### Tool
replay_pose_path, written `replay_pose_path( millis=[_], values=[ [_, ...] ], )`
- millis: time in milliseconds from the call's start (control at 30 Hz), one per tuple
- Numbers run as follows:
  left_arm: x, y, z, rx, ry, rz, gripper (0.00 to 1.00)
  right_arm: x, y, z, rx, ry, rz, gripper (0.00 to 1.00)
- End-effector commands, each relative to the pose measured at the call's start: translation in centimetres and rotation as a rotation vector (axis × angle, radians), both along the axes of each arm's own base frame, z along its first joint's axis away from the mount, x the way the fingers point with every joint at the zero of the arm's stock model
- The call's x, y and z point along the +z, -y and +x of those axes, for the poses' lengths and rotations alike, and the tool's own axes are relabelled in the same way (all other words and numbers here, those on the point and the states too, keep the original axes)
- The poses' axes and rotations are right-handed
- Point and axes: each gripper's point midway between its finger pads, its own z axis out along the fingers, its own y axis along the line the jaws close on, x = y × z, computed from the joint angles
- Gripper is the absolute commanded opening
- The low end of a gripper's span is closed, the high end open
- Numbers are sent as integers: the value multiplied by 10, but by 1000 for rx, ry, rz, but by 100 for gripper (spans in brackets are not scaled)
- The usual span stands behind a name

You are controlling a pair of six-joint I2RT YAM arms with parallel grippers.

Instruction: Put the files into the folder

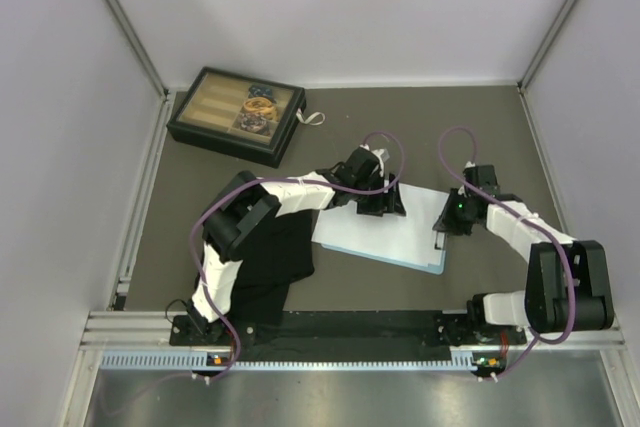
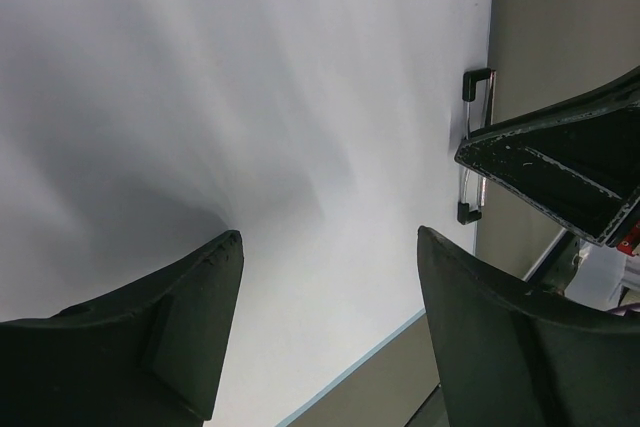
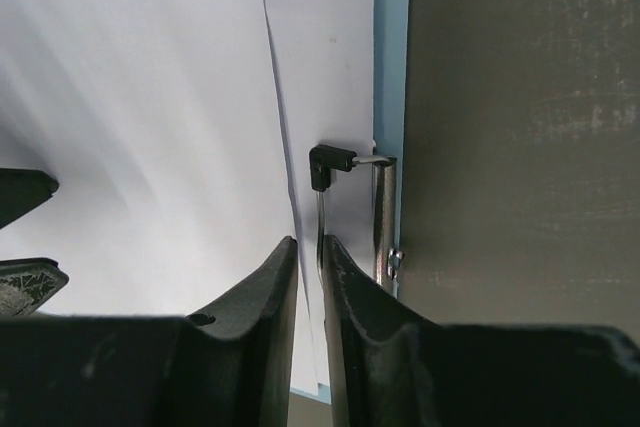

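Step in hand is clamping: the two white sheets [image 1: 405, 230] lie stacked on the blue folder [image 1: 385, 253] at mid-table. The right gripper [image 3: 310, 243] is pinched on the wire handle [image 3: 331, 159] of the clip [image 3: 384, 222]; the left gripper [image 2: 330, 237], jaws apart and holding nothing, sits over the sheets. The next move likely calls for levering the clip up so the sheet edges can seat beneath it. The dark table [image 1: 430, 122] is walled in pale panels, with a black cloth [image 1: 275, 259] just beside the folder and a compartment box [image 1: 237, 115] well apart.

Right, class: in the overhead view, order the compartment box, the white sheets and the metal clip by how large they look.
1. Compartment box and white sheets: about equal, so unranked; the left arm hides part of the sheets.
2. Metal clip: clearly smallest.
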Motion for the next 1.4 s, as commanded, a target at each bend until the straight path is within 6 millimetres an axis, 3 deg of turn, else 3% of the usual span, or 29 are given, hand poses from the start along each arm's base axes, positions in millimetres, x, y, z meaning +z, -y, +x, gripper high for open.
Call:
replay_pose_path(
  millis=[0, 200, 433, 700, 800, 1067, 1233, 1367],
  values=[
    [-26, -7, -10, -2, -35, 35, 75, -16, -4, -2, -72, 1, 42, 15],
    [-28, -7, -12, -4, -43, 31, 75, -21, -8, -3, -98, 3, 73, 0],
    [-18, -5, -12, -35, -39, 39, 75, -15, -10, -2, -65, 32, 87, 0],
    [52, 5, -10, -83, 31, -51, 79, -8, -12, -1, -64, 75, 150, 0],
    [57, -1, -6, -63, 33, -40, 79, -5, -16, -2, -51, 94, 190, 0],
    [21, -34, 10, 3, -1, 57, 78, 5, -17, 4, -60, 180, 281, 0],
    [-21, -51, 9, 18, -41, 160, 77, 15, -19, 4, -62, 222, 367, 0],
    [-42, -58, 5, 28, -84, 181, 76, 28, -16, 6, -60, 278, 420, 0]
  ],
)
